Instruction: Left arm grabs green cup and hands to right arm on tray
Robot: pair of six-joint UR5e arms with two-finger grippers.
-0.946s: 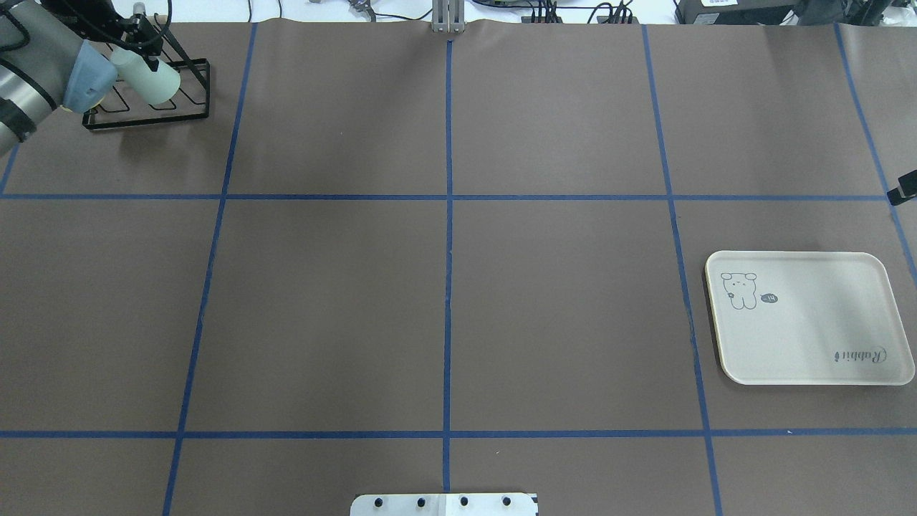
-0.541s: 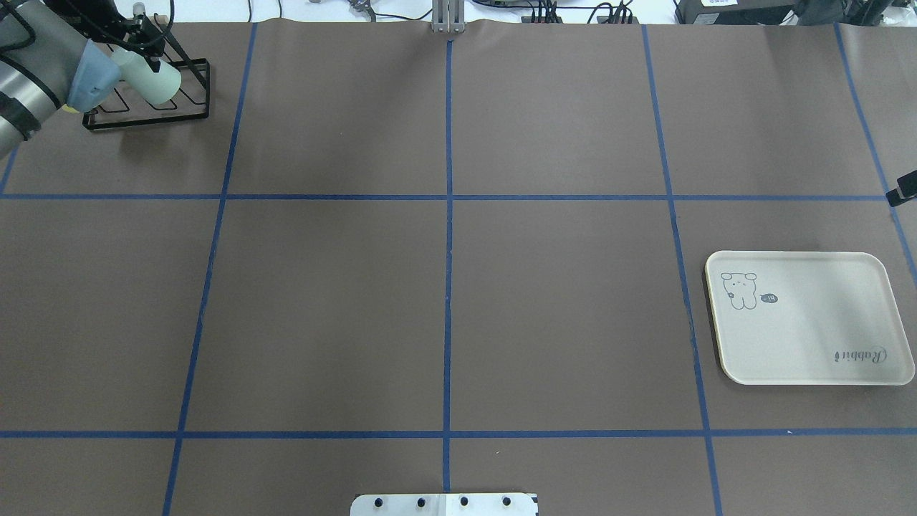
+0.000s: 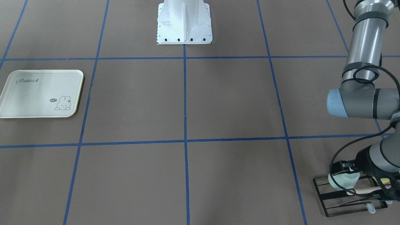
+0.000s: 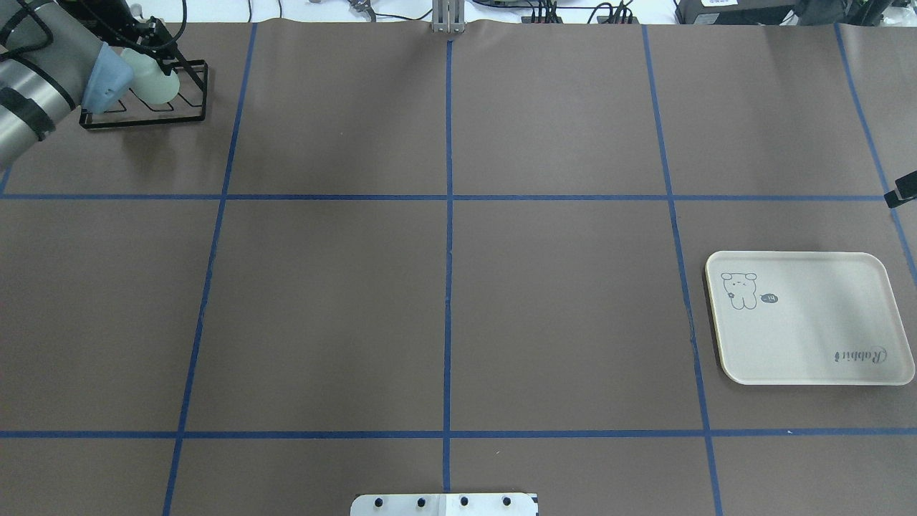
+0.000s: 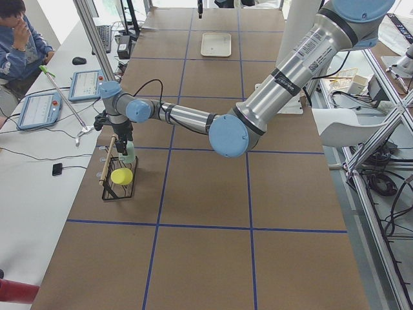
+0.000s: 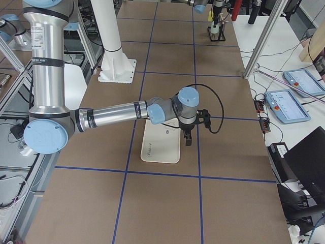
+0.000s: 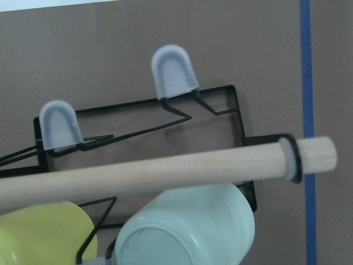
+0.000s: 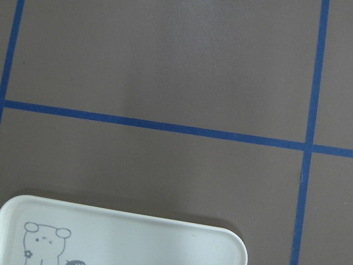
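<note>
Green cup (image 4: 155, 84) is being carried tilted on the black wire rack (image 3: 336, 196), under a wooden dowel (image 7: 165, 168). Base is being shown toward the wrist view, mouth pointing down into the rack. Yellow-green cup (image 7: 44, 232) is being kept just beside it.

Left claw (image 3: 343, 171) is being held right over the green cup, seemingly straddling its wall. Whether it is pinching or only flanking cannot be told. Judged: a grip is being set across the cup's long axis, with a lift off the rack to come.

Tray (image 4: 809, 337) is lying well apart from that claw, across the worktop (image 4: 322, 308). Right claw (image 6: 187, 138) is being hung just above the tray's rim, its spread unreadable. Left arm (image 4: 29, 79) is nearer the cup.

Against the earlier overhead frames, the left wrist is being found nudged closer along the rack. Cup is barely shifted and tray unchanged.
</note>
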